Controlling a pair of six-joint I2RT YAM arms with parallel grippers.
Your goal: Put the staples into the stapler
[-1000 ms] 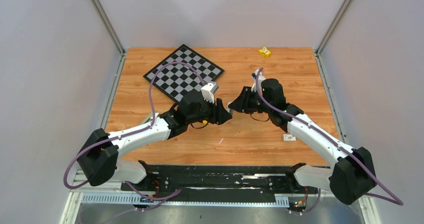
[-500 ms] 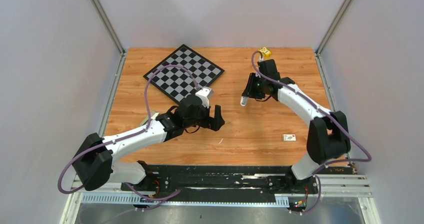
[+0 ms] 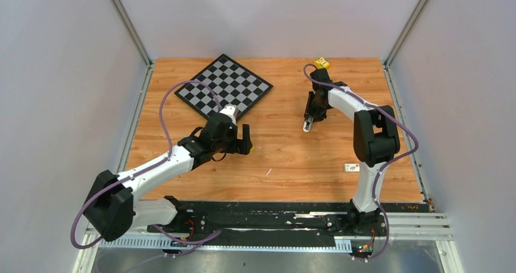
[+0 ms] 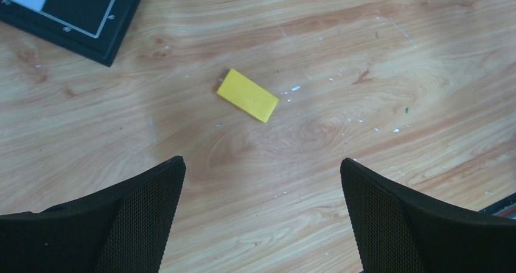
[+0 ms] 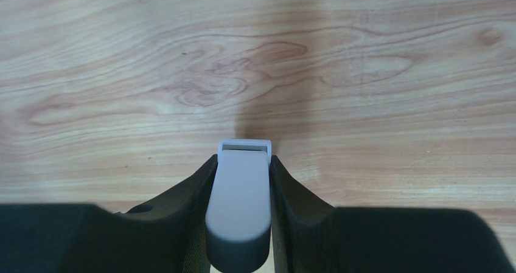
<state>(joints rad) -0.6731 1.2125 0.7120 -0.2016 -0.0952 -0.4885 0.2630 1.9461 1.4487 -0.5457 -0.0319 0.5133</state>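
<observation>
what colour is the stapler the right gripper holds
The stapler is pale grey; the right wrist view shows it best.

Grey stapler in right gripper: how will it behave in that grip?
The small rounded grey stapler looks rigid, so it should keep its shape between the right gripper's black fingers. Its smooth curved top probably slips easily. Pinched only by its narrow sides, it might pivot if nudged.

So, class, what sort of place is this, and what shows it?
Probably a robotics test cell: left arm and right arm mounted beside a wooden table, plain grey walls enclosing it, a chessboard as prop.
</observation>
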